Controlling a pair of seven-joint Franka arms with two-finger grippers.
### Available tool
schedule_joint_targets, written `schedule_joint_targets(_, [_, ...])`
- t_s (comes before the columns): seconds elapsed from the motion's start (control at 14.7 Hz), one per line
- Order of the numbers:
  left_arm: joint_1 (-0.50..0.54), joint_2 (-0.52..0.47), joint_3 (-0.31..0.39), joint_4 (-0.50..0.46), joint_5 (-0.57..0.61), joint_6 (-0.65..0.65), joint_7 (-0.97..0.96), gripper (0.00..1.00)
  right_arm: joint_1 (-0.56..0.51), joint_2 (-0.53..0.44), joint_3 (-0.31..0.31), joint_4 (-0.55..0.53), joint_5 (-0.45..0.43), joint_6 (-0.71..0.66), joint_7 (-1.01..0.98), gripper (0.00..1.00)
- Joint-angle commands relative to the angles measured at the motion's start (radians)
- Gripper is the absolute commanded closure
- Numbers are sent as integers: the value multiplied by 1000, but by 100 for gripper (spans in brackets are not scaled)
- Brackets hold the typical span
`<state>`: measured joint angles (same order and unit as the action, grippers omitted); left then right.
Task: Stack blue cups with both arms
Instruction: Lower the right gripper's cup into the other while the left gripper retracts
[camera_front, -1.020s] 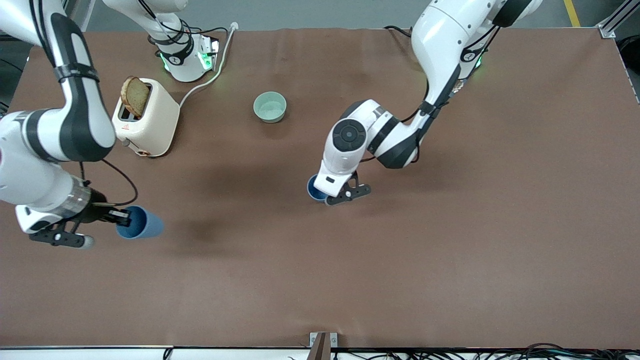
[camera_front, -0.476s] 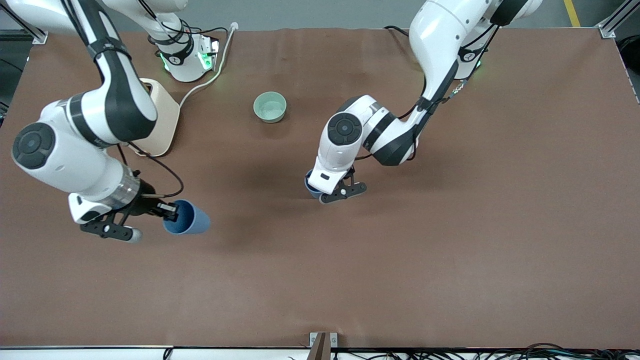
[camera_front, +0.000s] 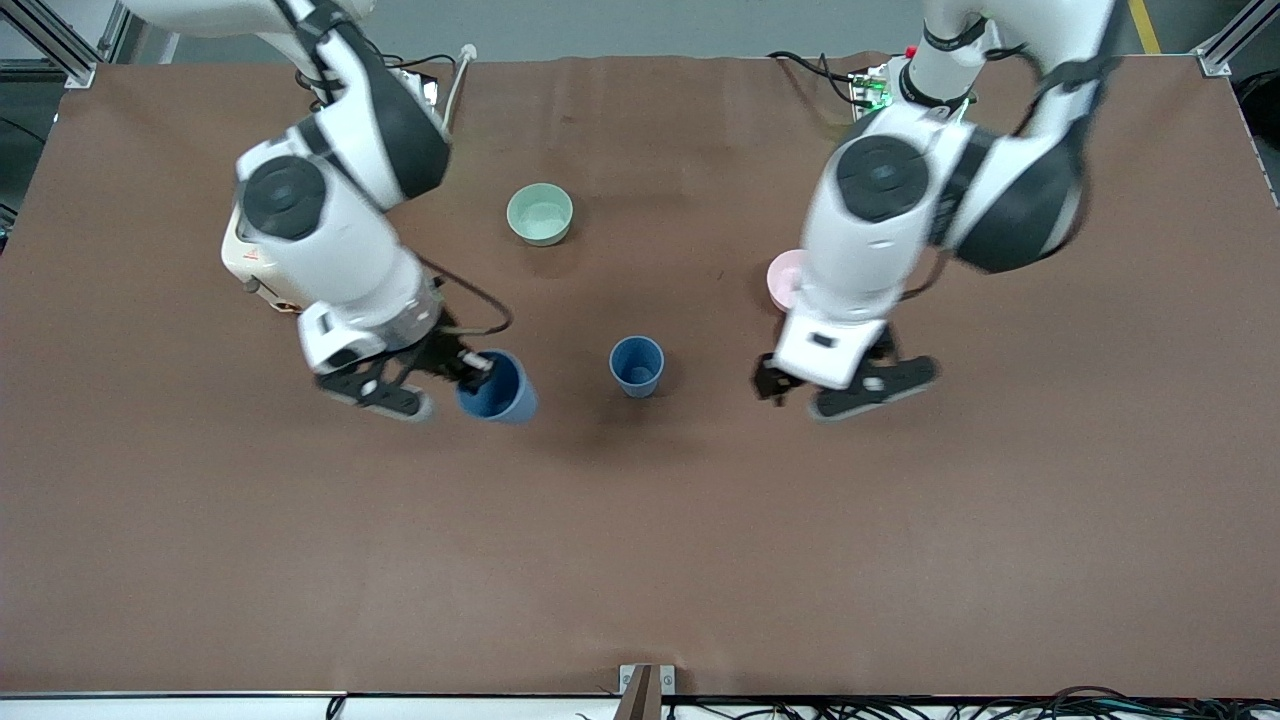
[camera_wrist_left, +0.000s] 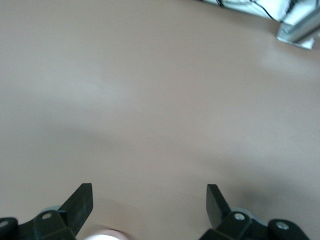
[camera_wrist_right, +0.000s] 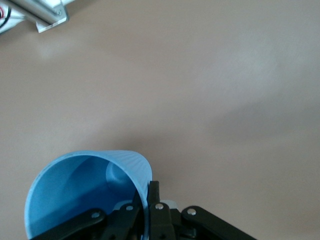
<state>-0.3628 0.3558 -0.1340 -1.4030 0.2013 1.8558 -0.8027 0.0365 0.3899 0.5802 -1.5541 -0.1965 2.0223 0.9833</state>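
Note:
One blue cup (camera_front: 636, 365) stands upright and alone on the brown table near its middle. My right gripper (camera_front: 472, 372) is shut on the rim of the second blue cup (camera_front: 498, 388) and holds it tilted above the table, beside the standing cup toward the right arm's end. In the right wrist view the held cup (camera_wrist_right: 85, 192) has its wall pinched between the fingers. My left gripper (camera_front: 835, 385) is open and empty over bare table beside the standing cup, toward the left arm's end. The left wrist view shows its gripper (camera_wrist_left: 150, 205) over bare table.
A pale green bowl (camera_front: 540, 214) sits farther from the front camera than the standing cup. A pink bowl (camera_front: 783, 279) lies partly hidden under the left arm. A cream toaster (camera_front: 250, 265) is mostly hidden by the right arm.
My left gripper let go of the standing cup and moved up and away toward the left arm's end. My right gripper carried its cup from the right arm's end toward the standing cup.

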Motion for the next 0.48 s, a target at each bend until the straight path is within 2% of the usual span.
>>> schedule_joint_targets(0.0, [96, -127, -9, -37, 10, -67, 164, 0, 75, 62, 29, 6, -105, 13, 162, 99])
schedule_joint_targets(0.27, [195, -253, -7, -39, -43, -200, 335, 0, 150, 150, 30, 5, -204, 81, 304, 99])
schedule_joint_targets(0.41, [241, -291, -9, -39, -78, -240, 377, 0, 163, 167, 35, 5, -215, 85, 330, 99])
